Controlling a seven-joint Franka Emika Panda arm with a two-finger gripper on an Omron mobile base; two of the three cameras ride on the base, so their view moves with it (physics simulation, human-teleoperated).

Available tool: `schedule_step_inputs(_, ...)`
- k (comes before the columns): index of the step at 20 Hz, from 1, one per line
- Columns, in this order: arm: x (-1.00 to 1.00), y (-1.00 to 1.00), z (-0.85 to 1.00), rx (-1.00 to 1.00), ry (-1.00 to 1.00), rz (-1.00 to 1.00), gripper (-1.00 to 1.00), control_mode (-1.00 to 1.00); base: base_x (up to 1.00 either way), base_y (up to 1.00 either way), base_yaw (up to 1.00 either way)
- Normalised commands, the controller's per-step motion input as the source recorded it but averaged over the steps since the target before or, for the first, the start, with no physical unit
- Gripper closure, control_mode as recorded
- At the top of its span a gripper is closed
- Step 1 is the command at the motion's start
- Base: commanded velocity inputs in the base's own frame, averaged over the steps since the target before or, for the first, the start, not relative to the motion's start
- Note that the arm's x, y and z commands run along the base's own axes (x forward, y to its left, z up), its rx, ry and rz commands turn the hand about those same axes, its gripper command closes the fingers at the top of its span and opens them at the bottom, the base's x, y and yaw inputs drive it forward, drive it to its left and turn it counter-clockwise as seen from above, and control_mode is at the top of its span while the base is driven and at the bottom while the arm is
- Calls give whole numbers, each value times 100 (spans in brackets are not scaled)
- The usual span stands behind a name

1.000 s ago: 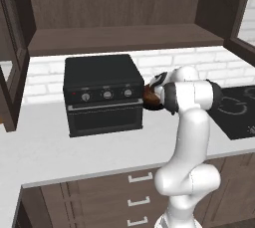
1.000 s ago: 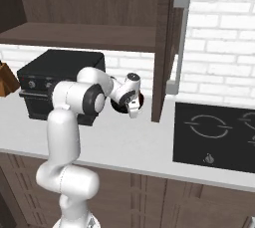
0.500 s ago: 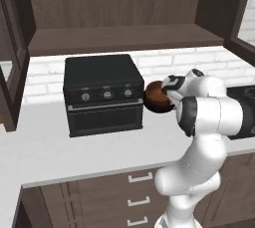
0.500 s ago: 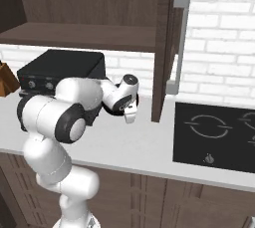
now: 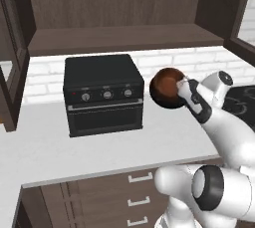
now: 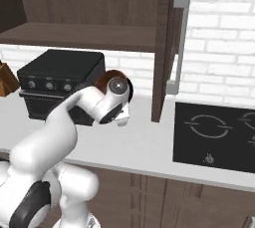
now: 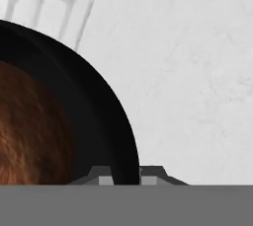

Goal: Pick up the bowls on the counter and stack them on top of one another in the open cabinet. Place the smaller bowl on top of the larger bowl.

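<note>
Left base view: end effector clenched on the reddish-brown bowl above the counter — lift level toward the cabinet shelf.

Arm glossy white, rounded tubular links. Light grey disc caps with dark rings at the joints, one large at the shoulder, one small near the wrist. Hand white, short, blocky, with dark seams

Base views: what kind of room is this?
A kitchen, rendered: a white counter over drawers, a black countertop oven, a cooktop and an open wall cabinet above.
</note>
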Motion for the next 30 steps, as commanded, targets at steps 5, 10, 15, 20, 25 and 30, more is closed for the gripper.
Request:
schedule_step_inputs(5, -96, 0, 100, 0, -19, 0, 100, -100, 0, 0, 0)
schedule_step_inputs(10, -73, 5, 100, 0, -26, 0, 100, -100, 0, 0, 0)
schedule_step_inputs(15, -48, 3, 100, 0, -22, 0, 100, -100, 0, 0, 0)
schedule_step_inputs(20, 0, 3, 100, 0, -6, -1, 100, -100, 0, 0, 0)
schedule_step_inputs(25, 53, 3, 100, 0, 11, -2, 100, -100, 0, 0, 0)
schedule_step_inputs(30, 100, 11, 84, 0, 43, 0, 100, -100, 0, 0, 0)
